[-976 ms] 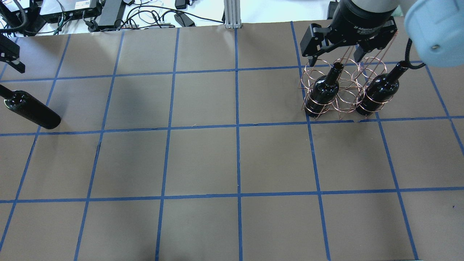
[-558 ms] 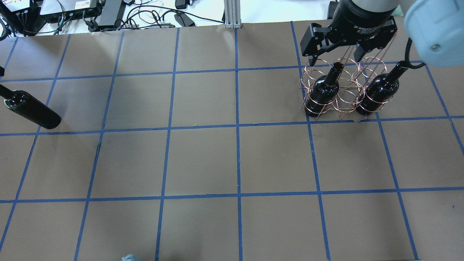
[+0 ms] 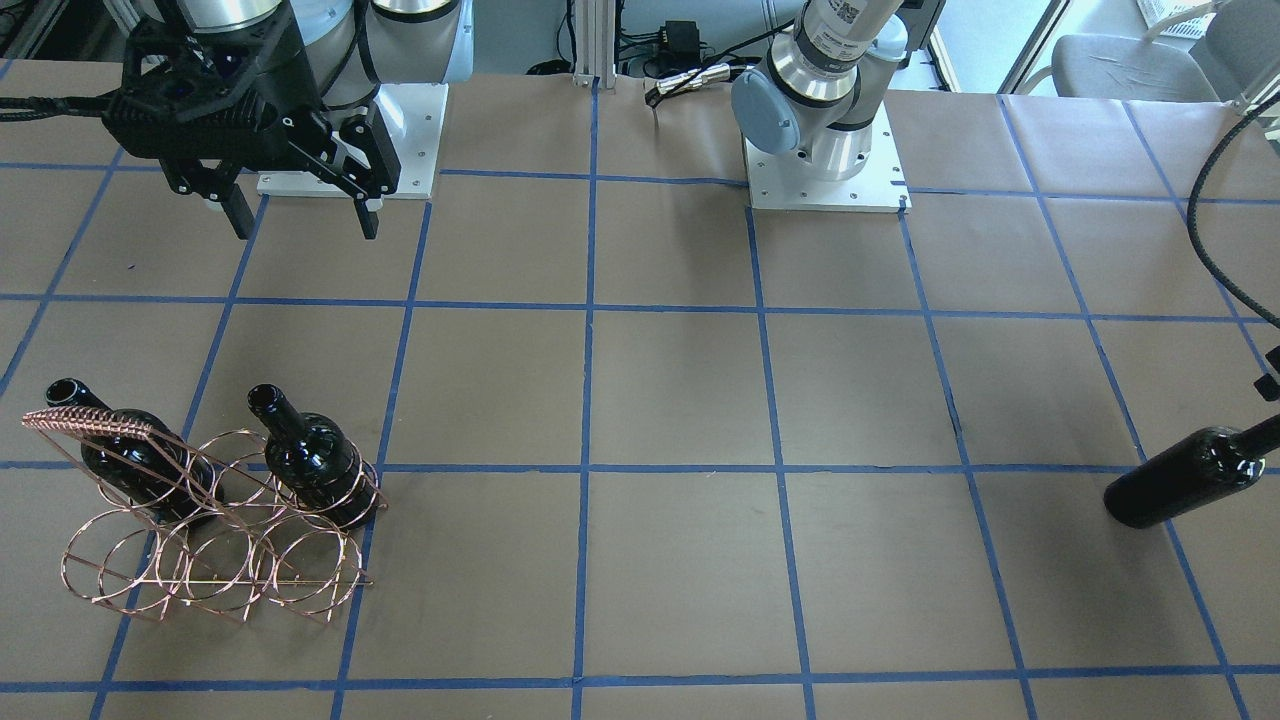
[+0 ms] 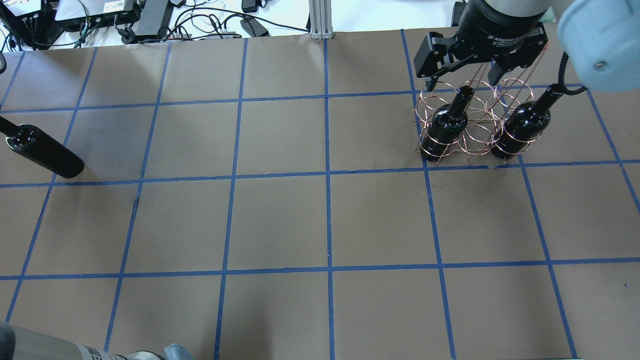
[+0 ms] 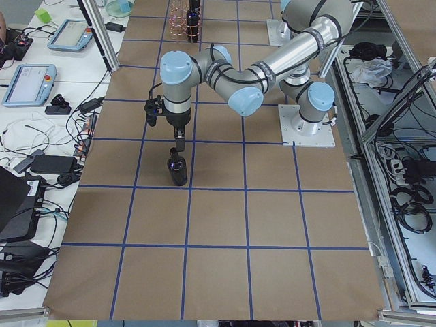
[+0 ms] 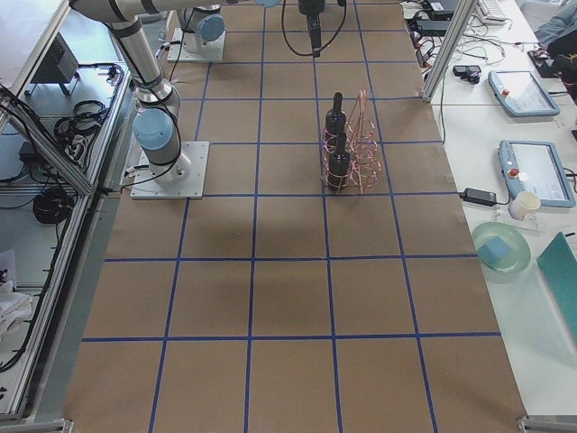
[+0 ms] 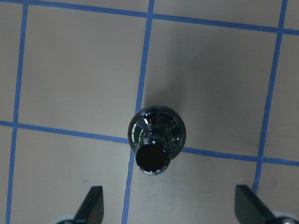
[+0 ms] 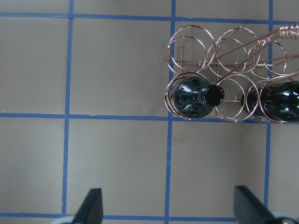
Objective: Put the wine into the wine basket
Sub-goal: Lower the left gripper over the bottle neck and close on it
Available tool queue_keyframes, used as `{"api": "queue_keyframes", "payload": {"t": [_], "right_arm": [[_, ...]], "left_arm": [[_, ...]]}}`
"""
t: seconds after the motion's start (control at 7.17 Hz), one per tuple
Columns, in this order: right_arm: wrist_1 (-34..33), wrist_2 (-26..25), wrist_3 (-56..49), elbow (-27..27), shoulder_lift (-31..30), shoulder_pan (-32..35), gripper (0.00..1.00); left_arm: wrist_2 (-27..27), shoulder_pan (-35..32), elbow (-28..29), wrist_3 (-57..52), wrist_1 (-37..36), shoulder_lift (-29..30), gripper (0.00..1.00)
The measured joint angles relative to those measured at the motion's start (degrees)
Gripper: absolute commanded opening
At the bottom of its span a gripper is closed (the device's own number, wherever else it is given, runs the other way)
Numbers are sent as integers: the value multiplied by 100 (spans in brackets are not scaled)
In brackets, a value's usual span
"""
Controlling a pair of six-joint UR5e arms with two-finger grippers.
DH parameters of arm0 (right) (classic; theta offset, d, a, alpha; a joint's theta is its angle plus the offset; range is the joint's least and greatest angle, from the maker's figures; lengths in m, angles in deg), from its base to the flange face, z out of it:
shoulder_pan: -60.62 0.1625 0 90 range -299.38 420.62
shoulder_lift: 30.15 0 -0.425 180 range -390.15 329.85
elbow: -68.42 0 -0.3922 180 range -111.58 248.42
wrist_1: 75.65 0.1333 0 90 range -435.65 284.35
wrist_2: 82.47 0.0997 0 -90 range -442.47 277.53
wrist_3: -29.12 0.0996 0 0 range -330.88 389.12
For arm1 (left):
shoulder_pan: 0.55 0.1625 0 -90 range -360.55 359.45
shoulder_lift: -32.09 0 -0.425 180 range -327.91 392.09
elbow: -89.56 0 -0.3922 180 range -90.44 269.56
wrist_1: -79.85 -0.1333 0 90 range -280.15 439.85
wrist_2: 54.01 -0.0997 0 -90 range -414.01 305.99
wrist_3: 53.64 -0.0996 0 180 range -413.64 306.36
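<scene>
Brown paper covers the whole table (image 4: 280, 220), and blue tape (image 4: 327, 175) marks it into squares. One bottle (image 4: 42, 152) stands upright all alone at the robot's left end. It is well apart from the basket (image 4: 472, 131), which sits at the right end. Two other bottles (image 4: 446, 127) already stand in the basket's rings, and there looks to be an empty ring between them.

The left gripper (image 7: 170, 210) hangs above the lone bottle and looks down at its open mouth. Its jaws are wide apart and hold nothing. The bottle is not between them yet. The right gripper (image 4: 462, 80) hangs high up near the basket, and its jaws are apart and empty too.

I think this bottle will be tricky to carry. It is dark, shiny glass, so it is hard and will not bend. It is likely heavy and slippery, and it could break if it fell over or dropped. The fat body looks too wide and smooth for a good grip.

The thin neck looks like the best place to hold, just under the little lip at the top. The jaws would need to come down on both sides of the neck and squeeze firmly. Then the bottle could hang straight for the long trip across to the basket.
</scene>
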Motion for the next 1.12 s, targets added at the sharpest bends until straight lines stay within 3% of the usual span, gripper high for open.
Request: {"api": "queue_keyframes", "payload": {"t": [0.14,0.28,0.7,1.12], "right_arm": [[0,0,0,0,4,0,100],[0,1,0,0,6,0,100],[0,8,0,0,7,0,100],[0,10,0,0,8,0,100]], "left_arm": [[71,14,1,-48,-124,194,94],[164,17,-2,-71,-266,351,85],[238,20,-3,-135,-424,559,82],[205,20,-2,-154,-371,556,64]]}}
